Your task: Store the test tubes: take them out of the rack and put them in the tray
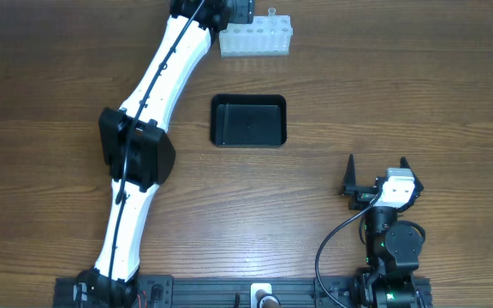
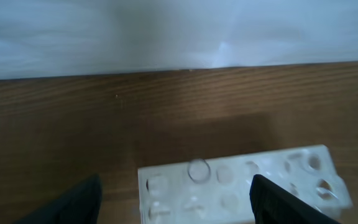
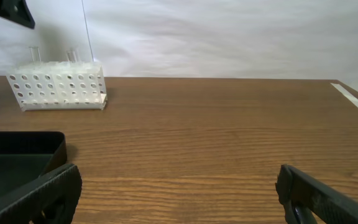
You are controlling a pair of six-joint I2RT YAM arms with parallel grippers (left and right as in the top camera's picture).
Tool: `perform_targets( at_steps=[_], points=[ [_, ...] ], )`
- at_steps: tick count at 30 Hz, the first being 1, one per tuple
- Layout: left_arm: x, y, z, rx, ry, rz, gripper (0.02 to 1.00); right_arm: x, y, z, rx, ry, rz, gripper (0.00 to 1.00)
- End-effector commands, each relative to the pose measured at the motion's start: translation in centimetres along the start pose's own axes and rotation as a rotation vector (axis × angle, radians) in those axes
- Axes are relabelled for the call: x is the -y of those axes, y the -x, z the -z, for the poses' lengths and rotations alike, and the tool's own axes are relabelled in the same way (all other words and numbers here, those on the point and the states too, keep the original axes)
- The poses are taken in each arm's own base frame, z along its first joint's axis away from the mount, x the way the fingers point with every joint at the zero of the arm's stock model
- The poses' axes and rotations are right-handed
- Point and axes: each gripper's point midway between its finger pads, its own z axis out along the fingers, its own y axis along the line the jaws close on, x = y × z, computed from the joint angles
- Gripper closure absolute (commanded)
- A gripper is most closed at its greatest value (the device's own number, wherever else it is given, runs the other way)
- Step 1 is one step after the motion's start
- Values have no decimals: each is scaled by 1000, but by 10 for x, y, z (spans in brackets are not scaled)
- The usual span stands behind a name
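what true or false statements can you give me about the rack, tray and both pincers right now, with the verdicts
1. The black rectangular plastic tray is empty. True.
2. The white perforated plastic test tube rack lies inside the tray. False: it stands on the wooden table, apart from the tray.
3. The left pincer is open over the rack. True.
4. The right pincer is shut. False: it is open and holds nothing.
5. At least one clear test tube stands in the rack. True.
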Motion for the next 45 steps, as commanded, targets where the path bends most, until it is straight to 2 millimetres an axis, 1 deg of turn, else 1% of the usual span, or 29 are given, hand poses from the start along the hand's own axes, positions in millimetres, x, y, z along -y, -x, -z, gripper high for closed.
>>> perform_targets(
  at_steps=[1,4,7,12,17,22,25,31,42,45],
  points=[
    [2,-4,-18,9,-9,-10,259,0,-2,0,0,2,-2,9],
    [12,-4,-25,24,-44,-11,255,0,-1,0,0,2,-2,9],
    [17,-7,-32,29,-50,-13,257,0,-2,0,0,2,-2,9],
    [18,-14,-42,21,-48,-16,257,0,-2,0,0,2,-2,7],
    [18,-15,-48,26,-49,-14,261,0,-2,0,0,2,-2,9],
    [19,-15,-51,34,-52,-13,266,0,-2,0,0,2,-2,7],
    [20,-18,-53,28,-54,-10,301,0,-1,0,0,2,-2,9],
    [19,-19,-55,24,-53,-11,325,0,-1,0,0,2,-2,7],
    [19,-26,-61,10,-50,-14,325,0,-2,0,0,2,-2,9],
    [19,-26,-61,11,-49,-13,362,0,-2,0,0,2,-2,9]
  ],
)
